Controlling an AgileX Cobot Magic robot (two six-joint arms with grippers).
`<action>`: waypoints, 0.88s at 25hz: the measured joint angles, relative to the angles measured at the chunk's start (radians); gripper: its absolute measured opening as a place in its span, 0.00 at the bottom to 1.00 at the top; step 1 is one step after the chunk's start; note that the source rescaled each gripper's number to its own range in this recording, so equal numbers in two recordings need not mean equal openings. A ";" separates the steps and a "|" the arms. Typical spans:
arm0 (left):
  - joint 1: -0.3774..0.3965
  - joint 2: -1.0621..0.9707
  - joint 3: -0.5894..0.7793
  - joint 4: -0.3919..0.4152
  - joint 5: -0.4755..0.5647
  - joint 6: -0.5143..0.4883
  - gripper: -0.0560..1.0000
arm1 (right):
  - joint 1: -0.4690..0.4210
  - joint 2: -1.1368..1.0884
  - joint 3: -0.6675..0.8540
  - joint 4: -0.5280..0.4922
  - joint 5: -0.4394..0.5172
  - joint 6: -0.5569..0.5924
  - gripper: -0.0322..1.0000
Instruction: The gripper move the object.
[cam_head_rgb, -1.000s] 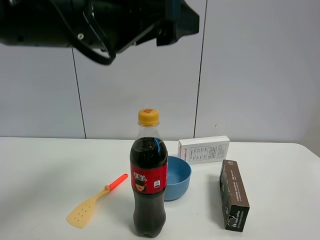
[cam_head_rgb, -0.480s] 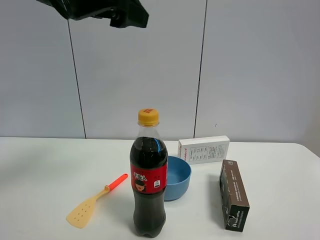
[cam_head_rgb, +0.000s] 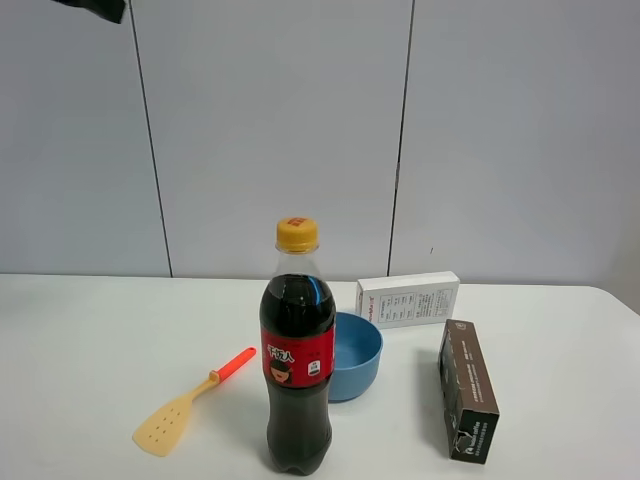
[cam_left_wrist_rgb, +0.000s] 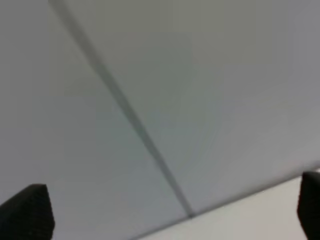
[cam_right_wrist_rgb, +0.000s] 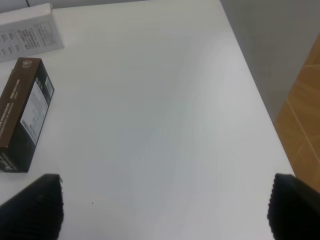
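Table (cam_head_rgb: 80, 340) white, matte; grey panelled wall (cam_head_rgb: 280, 120) behind it.

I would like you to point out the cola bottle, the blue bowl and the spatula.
cola bottle (cam_head_rgb: 297, 355): exterior high view, on its red label.
blue bowl (cam_head_rgb: 358, 350): exterior high view, on its inner wall.
spatula (cam_head_rgb: 163, 428): exterior high view, on its yellow blade.

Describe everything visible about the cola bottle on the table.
The cola bottle is the tallest item, a clear plastic bottle filled with dark cola up to its shoulder. It has a yellow cap and a red label printed with a cartoon face around its middle. It stands upright at the front of the white table, cap on, with no gripper touching it. A blue bowl sits just behind it on its right; contact between them cannot be judged.
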 joint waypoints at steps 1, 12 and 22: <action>0.027 -0.011 0.000 0.002 0.039 0.000 1.00 | 0.000 0.000 0.000 0.000 0.000 0.000 1.00; 0.161 -0.221 0.003 0.019 0.488 0.043 1.00 | 0.000 0.000 0.000 0.000 0.000 0.000 1.00; 0.161 -0.666 0.303 -0.067 0.612 -0.034 1.00 | 0.000 0.000 0.000 0.000 0.000 0.000 1.00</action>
